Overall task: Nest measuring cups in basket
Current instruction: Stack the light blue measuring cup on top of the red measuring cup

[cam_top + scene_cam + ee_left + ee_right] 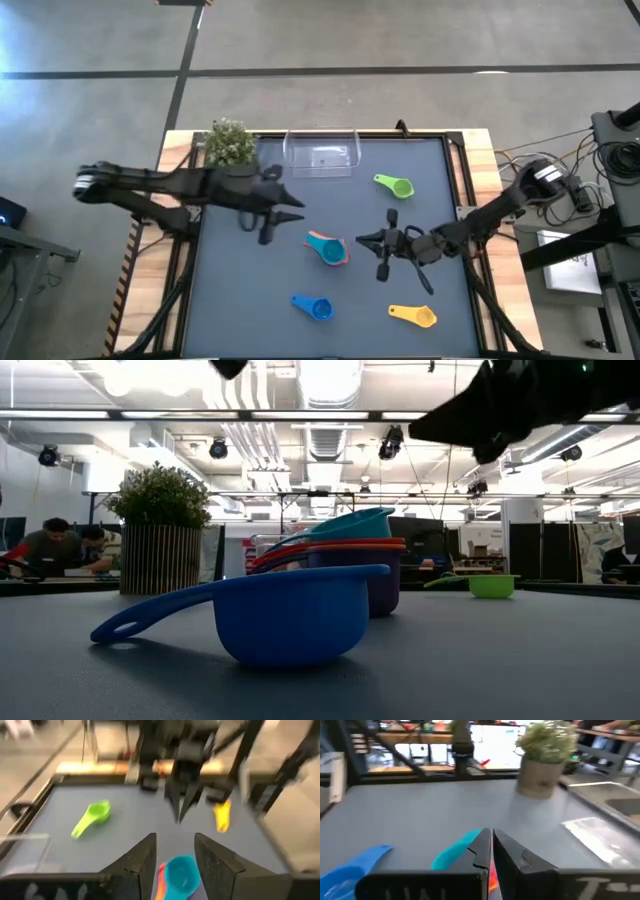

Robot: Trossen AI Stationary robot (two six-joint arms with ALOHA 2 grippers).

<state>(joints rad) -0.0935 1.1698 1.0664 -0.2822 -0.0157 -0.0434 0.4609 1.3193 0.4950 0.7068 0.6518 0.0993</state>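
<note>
Measuring cups lie scattered in the high view: a nested stack topped by teal (327,248) at centre, green (394,185) at 1 o'clock, blue (313,307) at 6, yellow (414,316) at 5. The clear basket (321,157) sits empty at 12, beside a potted plant (231,142). The left end effector (290,210), open and empty, hovers at 10 o'clock of the stack; the right end effector (366,239), closed and empty, sits at 3.

Low view: blue cup (285,612) stands nearest on the dark grey tabletop (520,670); seated people show in the workshop behind.

Left wrist view: open fingers (141,862) frame the teal cup (181,875).

Judgement: stacking is partway; next, grasp a loose cup or the stack.
</note>
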